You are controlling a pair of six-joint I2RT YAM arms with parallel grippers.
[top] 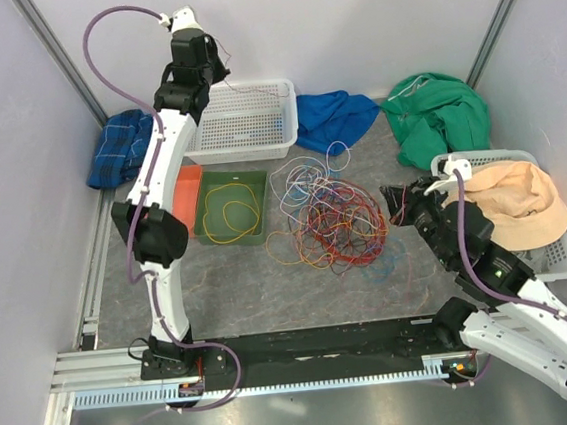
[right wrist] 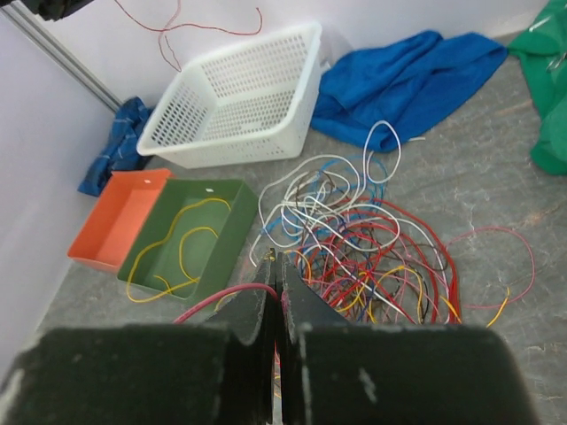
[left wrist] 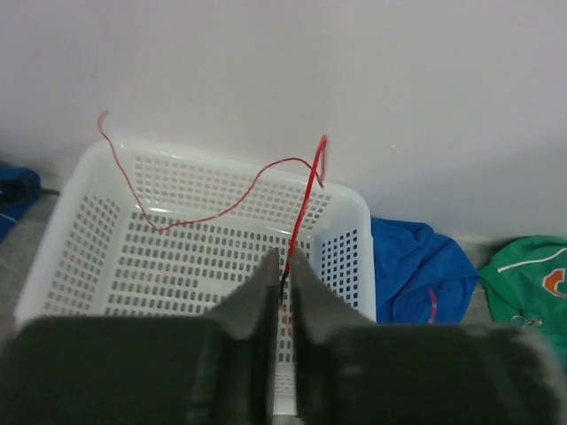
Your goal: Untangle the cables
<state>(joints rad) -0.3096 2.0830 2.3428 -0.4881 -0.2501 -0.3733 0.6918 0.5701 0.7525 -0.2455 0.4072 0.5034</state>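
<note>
The cables [top: 329, 218] lie in a tangled heap of red, white, blue, orange and pink loops mid-table, also in the right wrist view as the heap [right wrist: 372, 248]. My left gripper [top: 210, 59] [left wrist: 282, 257] hangs high over the white basket [top: 247, 151] [left wrist: 345, 257], shut on a thin red cable [left wrist: 303, 208] that loops up and across above the basket. At the heap's right edge my right gripper [top: 395, 202] [right wrist: 279, 258] is shut, and a dark red cable [right wrist: 221, 297] arcs over its left finger into the jaws.
A green tray [top: 265, 206] [right wrist: 221, 239] holding a yellow cable [top: 229, 216] sits left of the heap, with an orange tray [top: 186, 192] beside it. Blue cloth [top: 335, 117], green cloth [top: 435, 113] and plaid cloth [top: 117, 148] line the back. A peach cloth [top: 514, 205] fills a basket at right.
</note>
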